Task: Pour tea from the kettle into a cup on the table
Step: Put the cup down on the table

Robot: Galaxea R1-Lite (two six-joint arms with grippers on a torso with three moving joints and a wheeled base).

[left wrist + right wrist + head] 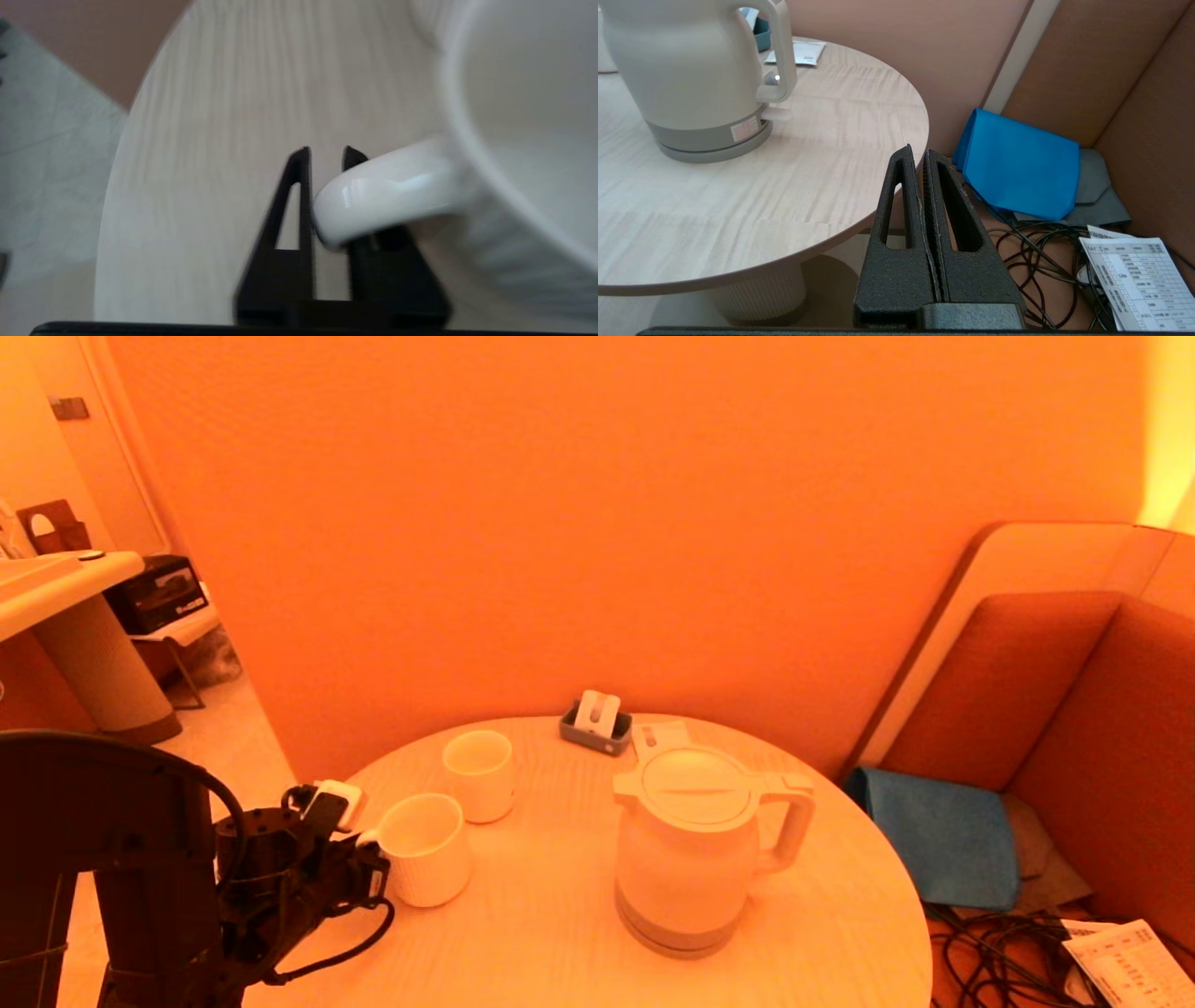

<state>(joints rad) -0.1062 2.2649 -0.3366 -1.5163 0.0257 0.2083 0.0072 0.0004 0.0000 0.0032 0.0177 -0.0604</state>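
The white kettle (686, 849) stands right of centre on the round pale-wood table (541, 933), lid on, handle to the right. The small handleless cup (478, 775) stands farther back on the left. In front of it is the wider white mug (425, 849). My left gripper (372, 868) is at the mug's left side. In the left wrist view the gripper (327, 151) is slightly open around the mug's handle (383, 191), one finger outside the loop and one through it. My right gripper (917, 151) is shut and empty, raised near the table's right edge (896, 186), with the kettle (686, 70) well off.
A grey holder with white sachets (596, 723) and a flat packet (658, 735) lie at the table's back. Right of the table, a blue cloth (943, 835), tangled black cables (990, 952) and a printed sheet (1134, 961) lie on the orange seat.
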